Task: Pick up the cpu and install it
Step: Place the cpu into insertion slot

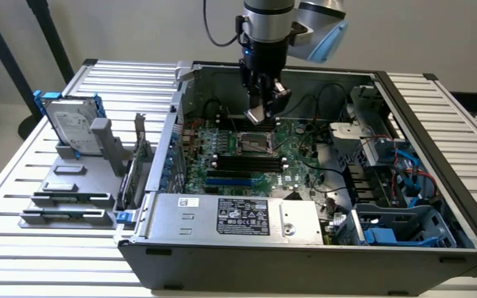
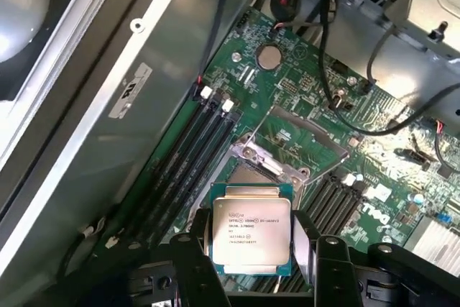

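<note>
Intel Xeon printed on cpu (image 2: 250, 231), smaller lines illegible; Dell logo on motherboard (image 2: 295, 98).

A slatted metal table (image 1: 23, 205) was set before a plain pale wall (image 1: 139, 31), and a light floor (image 1: 2, 115) was seen beside it.

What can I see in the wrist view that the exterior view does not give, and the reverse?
Wrist view: printed lettering on the cpu held in the gripper, and a round coin battery. Exterior view: the arm over the open case, a hard drive outside it, the labelled power supply. Shared: the cpu near the open socket on the green motherboard.
</note>
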{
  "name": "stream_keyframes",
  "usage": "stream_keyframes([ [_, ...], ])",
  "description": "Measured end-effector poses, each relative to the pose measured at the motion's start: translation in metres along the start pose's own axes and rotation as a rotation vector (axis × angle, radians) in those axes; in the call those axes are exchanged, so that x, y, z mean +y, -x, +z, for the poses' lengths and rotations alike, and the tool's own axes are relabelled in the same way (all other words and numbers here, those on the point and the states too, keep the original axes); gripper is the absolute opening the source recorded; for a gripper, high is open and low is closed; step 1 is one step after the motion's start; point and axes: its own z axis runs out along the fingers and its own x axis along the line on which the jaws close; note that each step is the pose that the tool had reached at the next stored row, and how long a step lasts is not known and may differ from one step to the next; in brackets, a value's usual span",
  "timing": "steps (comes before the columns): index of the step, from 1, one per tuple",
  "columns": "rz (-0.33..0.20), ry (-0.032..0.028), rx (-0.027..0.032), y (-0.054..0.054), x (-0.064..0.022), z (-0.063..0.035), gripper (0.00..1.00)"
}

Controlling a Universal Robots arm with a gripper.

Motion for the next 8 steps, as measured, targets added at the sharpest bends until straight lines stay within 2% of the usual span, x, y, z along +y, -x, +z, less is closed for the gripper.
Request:
stream_keyframes([
  [8,0.145,0.0017,-0.011,0.0,-0.0002,0.0027,0.55],
])
